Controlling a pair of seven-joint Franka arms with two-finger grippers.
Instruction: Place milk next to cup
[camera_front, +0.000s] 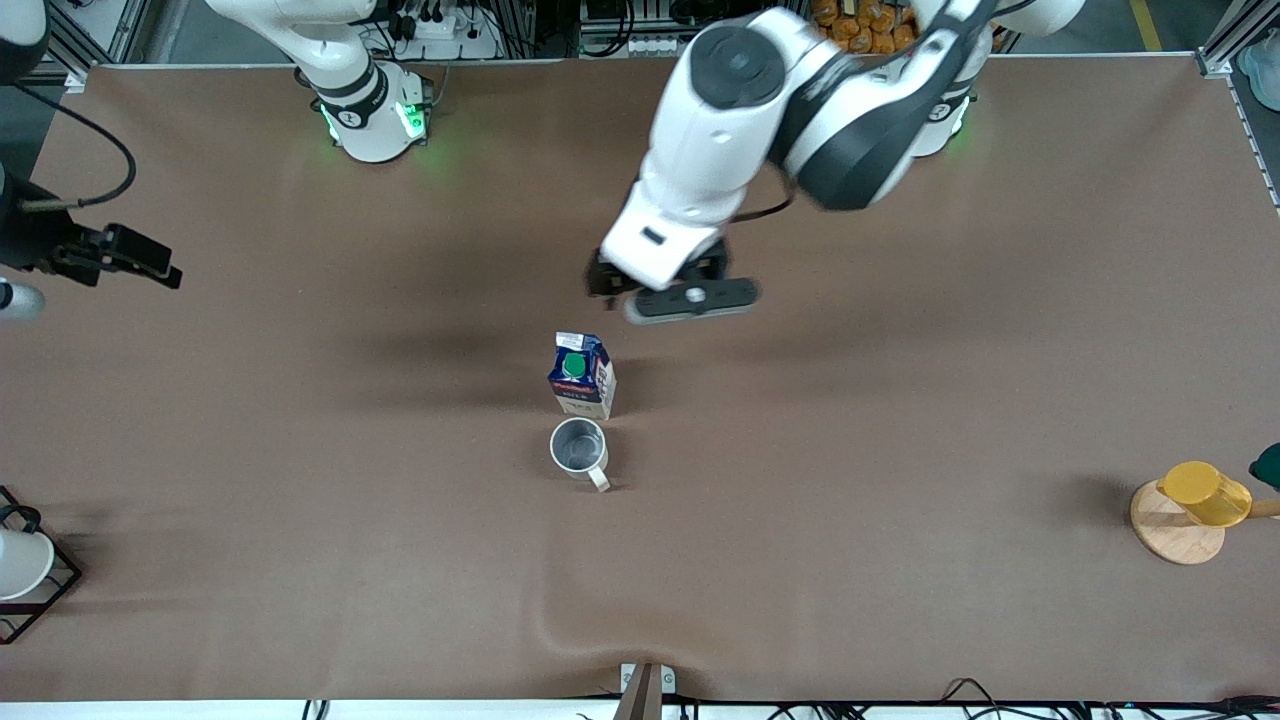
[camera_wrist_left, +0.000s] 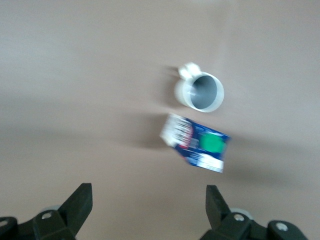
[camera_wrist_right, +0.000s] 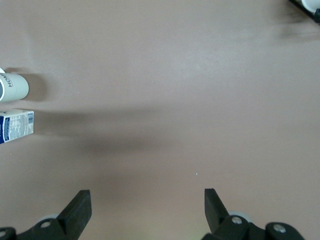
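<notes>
The milk (camera_front: 582, 375), a dark blue and white carton with a green cap, stands upright mid-table. The cup (camera_front: 578, 447), a white mug with a grey inside, stands right beside it, nearer to the front camera, with a small gap between them. My left gripper (camera_front: 660, 292) is open and empty, up in the air over bare table beside the milk. Its wrist view shows the milk (camera_wrist_left: 197, 142) and the cup (camera_wrist_left: 200, 91) past the open left gripper (camera_wrist_left: 149, 200). My right gripper (camera_front: 165, 272) waits open at the right arm's end of the table. Its wrist view (camera_wrist_right: 147, 200) shows the cup (camera_wrist_right: 14, 87) and the milk (camera_wrist_right: 17, 125) at the edge.
A yellow cup (camera_front: 1205, 492) lies on a round wooden board (camera_front: 1170, 535) at the left arm's end. A white mug (camera_front: 20, 565) sits in a black wire rack (camera_front: 60, 590) at the right arm's end. The brown cloth has a wrinkle (camera_front: 560, 630) near the front edge.
</notes>
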